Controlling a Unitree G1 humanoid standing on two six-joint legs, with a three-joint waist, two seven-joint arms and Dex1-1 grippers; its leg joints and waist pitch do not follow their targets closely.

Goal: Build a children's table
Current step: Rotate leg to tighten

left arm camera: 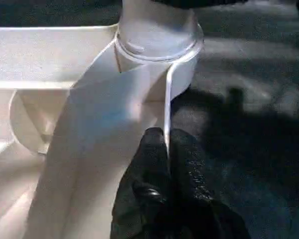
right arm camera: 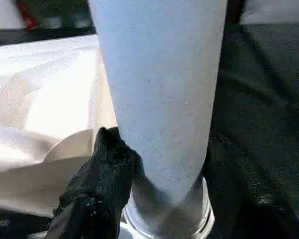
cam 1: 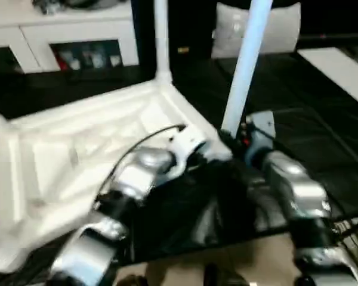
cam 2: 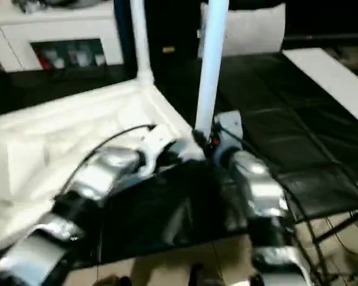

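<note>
The children's table lies upside down on the black work surface. Its white top (cam 1: 89, 149) shows the ribbed underside. One white leg (cam 1: 161, 36) stands upright in the far corner socket. A second leg (cam 1: 247, 59) stands upright in the near right corner socket (left arm camera: 159, 45). My left gripper (left arm camera: 167, 137) is shut on the thin rim of the table top just beside that socket. My right gripper (cam 1: 234, 140) is at the base of the second leg (right arm camera: 159, 99), with one black finger (right arm camera: 109, 154) on each side of it.
A white cabinet (cam 1: 77, 30) stands at the back left, and a white cushion-like object (cam 1: 280, 27) sits behind the legs. A white board (cam 1: 340, 65) lies at the right. The black work surface (cam 1: 298, 95) ends at a front edge above beige floor (cam 1: 250, 262).
</note>
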